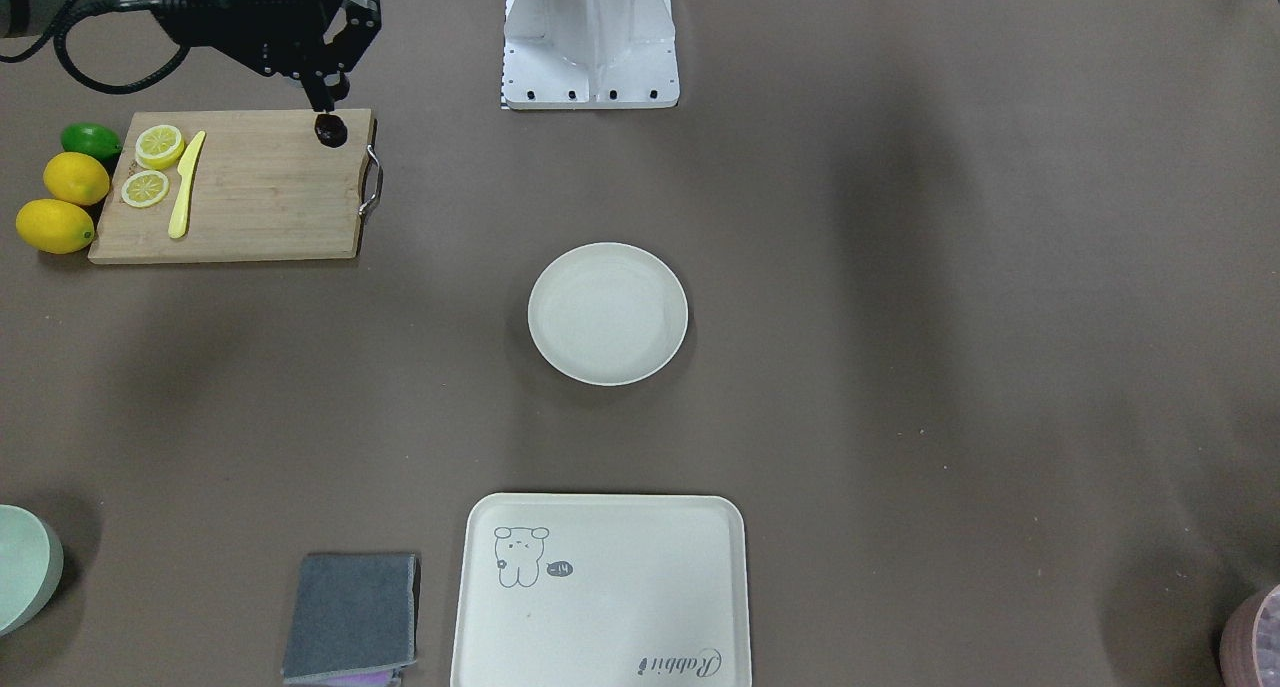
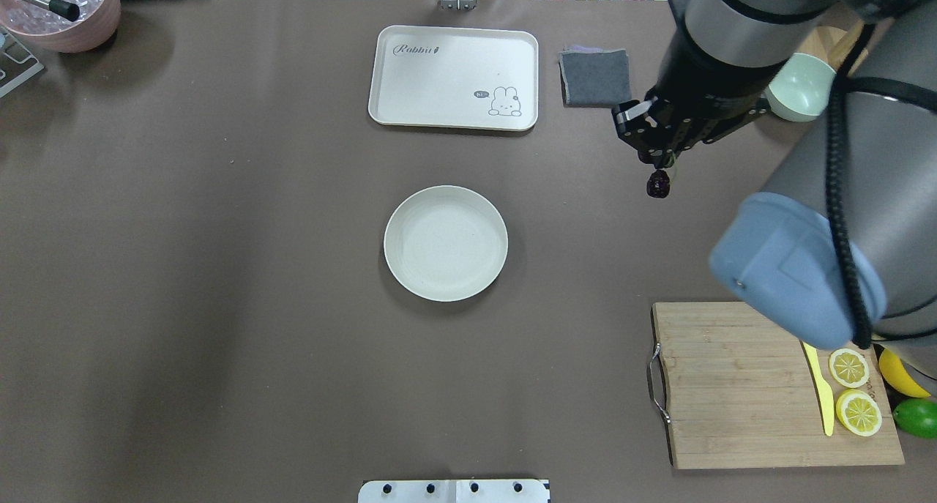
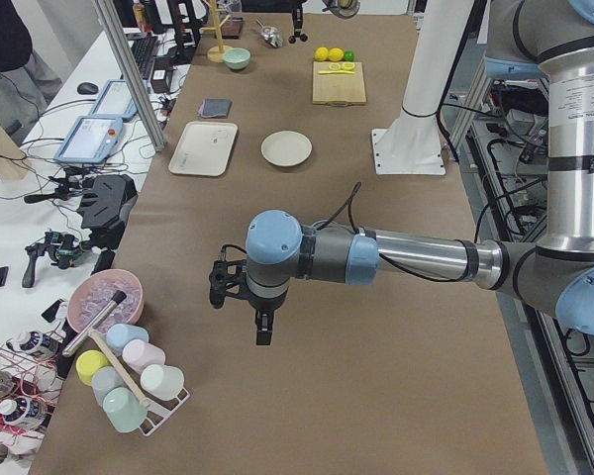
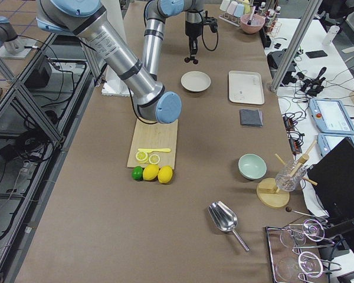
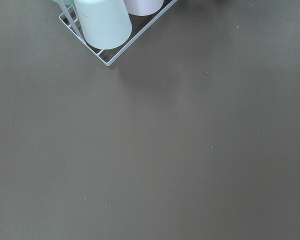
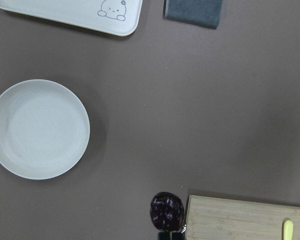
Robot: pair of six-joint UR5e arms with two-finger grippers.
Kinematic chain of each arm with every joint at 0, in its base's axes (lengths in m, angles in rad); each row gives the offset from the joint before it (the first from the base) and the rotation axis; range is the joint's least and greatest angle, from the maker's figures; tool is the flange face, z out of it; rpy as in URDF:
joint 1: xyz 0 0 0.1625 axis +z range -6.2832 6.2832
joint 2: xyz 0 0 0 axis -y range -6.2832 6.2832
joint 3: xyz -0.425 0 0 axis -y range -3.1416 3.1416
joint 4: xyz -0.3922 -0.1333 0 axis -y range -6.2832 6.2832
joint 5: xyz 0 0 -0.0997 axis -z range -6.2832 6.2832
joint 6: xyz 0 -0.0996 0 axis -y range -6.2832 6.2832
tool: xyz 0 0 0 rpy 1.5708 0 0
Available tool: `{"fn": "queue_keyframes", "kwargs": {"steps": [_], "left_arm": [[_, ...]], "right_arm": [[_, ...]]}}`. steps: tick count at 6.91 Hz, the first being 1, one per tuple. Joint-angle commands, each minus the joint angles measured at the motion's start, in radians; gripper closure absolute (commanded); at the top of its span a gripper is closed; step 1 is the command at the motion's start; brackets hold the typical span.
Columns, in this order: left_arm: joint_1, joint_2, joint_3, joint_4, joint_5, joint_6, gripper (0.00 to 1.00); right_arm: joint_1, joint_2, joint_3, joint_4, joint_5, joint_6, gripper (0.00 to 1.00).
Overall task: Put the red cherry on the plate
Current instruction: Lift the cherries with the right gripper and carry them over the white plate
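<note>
The red cherry [image 2: 659, 184] hangs in the air from my right gripper [image 2: 661, 159], which is shut on its stem. In the right wrist view the dark cherry [image 6: 166, 210] shows just off the cutting board's corner, well to the right of the plate [image 6: 38, 128]. The front view has the cherry [image 1: 330, 129] under the right gripper [image 1: 326, 97], far from the cream-white plate [image 1: 607, 313], which lies bare at mid-table [image 2: 446, 243]. My left gripper [image 3: 262, 332] shows only in the left side view, over bare table; I cannot tell whether it is open or shut.
A wooden cutting board [image 2: 732, 386] carries lemon slices [image 2: 849, 367] and a yellow knife [image 2: 820, 386], with lemons and a lime beside it. A cream tray [image 2: 454, 56], grey cloth [image 2: 594, 77], mint bowl [image 2: 801, 89] and pink bowl [image 2: 62, 12] line the far side.
</note>
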Motion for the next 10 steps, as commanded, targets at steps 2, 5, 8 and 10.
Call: {"fn": "queue_keyframes", "kwargs": {"steps": [2, 5, 8, 10], "left_arm": [[0.002, -0.023, 0.018, -0.001, 0.0, 0.001, 0.02], [0.0, -0.023, 0.016, -0.001, 0.0, 0.003, 0.02], [-0.003, -0.014, 0.004, -0.001, -0.002, 0.001, 0.02], [-0.001, -0.014, 0.012, -0.001, -0.002, 0.001, 0.02]], "right_arm": [[-0.25, 0.072, -0.211, 0.22, -0.228, 0.249, 1.0], [-0.386, 0.073, -0.404, 0.464, -0.308, 0.371, 1.0], [-0.38, 0.082, -0.627, 0.711, -0.341, 0.37, 1.0], [-0.375, 0.142, -0.769, 0.788, -0.361, 0.371, 1.0]]}}
